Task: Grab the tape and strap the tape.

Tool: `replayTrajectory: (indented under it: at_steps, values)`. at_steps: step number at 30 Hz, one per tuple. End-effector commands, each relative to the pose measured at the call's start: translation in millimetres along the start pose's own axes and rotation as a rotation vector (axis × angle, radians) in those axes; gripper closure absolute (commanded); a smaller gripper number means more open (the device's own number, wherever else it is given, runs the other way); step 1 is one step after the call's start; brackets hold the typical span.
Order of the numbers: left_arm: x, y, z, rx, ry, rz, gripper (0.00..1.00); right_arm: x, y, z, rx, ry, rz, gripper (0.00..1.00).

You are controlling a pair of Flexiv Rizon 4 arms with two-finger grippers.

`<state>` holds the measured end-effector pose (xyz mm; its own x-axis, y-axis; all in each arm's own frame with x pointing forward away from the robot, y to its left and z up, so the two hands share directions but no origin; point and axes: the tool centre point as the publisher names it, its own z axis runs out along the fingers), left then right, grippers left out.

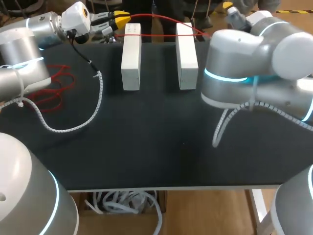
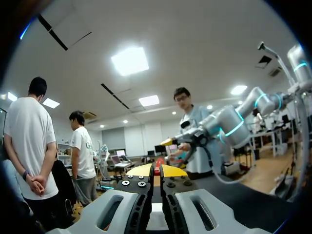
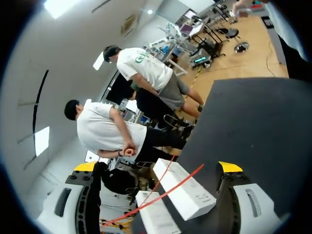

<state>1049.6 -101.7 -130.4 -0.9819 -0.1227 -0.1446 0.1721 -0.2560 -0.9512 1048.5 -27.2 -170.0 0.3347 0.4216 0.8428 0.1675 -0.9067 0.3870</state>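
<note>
The left tool (image 1: 120,19), closed narrow, pinches the red tape (image 3: 161,191) at the counter's (image 1: 156,142) far edge, the strand stretched over two white blocks (image 1: 131,56). The right tool (image 3: 157,167) gapes wide before them, touching nothing. It should probably close squarely across the strand. Open room lies toward the near edge.

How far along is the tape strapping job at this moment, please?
Done: the red tape already lies across both white blocks. In hand: the left gripper appears shut on one end; the right gripper stands open short of the tape. Left: the right-hand grab and the strapping.
</note>
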Motion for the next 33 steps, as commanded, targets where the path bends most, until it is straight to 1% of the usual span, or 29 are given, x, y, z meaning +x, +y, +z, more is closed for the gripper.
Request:
replayTrajectory:
  at_steps: [1, 3, 4, 5, 8, 13, 18, 23, 26, 27, 28, 30, 33]
  values:
    - [1.2, -0.2, 0, 0.000, -0.003, 0.001, 1.00, -2, 4, -3, 0.044, 0.046, 0.164, 0.00]
    - [1.2, -0.2, 0, 0.000, -0.003, 0.001, 1.00, -2, 4, -1, 0.005, 0.057, 0.262, 0.00]
    - [1.2, -0.2, 0, 0.000, -0.003, 0.001, 1.00, -2, 4, 0, -0.041, 0.073, 0.309, 0.00]
    - [1.2, -0.2, 0, 0.000, -0.003, 0.001, 1.00, -2, 4, 1, -0.070, 0.083, 0.351, 0.00]
    - [1.2, -0.2, 0, 0.000, -0.003, 0.001, 1.00, -3, 5, 4, -0.148, 0.115, 0.436, 0.00]
    - [1.2, -0.2, 0, 0.000, -0.003, 0.001, 1.00, -6, 3, 10, -0.236, 0.103, 0.530, 0.00]
    - [1.2, -0.2, 0, 0.000, -0.003, 0.001, 1.00, -10, -3, 10, -0.233, 0.109, 0.595, 0.00]
    - [1.2, -0.2, 0, 0.000, -0.003, 0.001, 1.00, -6, -8, 10, -0.220, 0.074, 0.672, 0.00]
    - [1.2, -0.2, 0, 0.000, -0.003, 0.001, 1.00, -7, -12, 11, -0.190, 0.050, 0.680, 0.00]
    - [1.2, -0.2, 0, 0.000, -0.003, 0.001, 1.00, -8, -13, 12, -0.192, 0.050, 0.682, 0.00]
    - [1.2, -0.2, 0, 0.000, -0.003, 0.001, 1.00, -10, -14, 14, -0.178, 0.032, 0.680, 0.00]
    - [1.2, -0.2, 0, 0.000, -0.003, 0.001, 1.00, -12, -15, 16, -0.166, 0.028, 0.679, 0.00]
    - [1.2, -0.2, 0, 0.000, -0.003, 0.001, 1.00, -16, -17, 21, -0.141, -0.009, 0.680, 0.00]
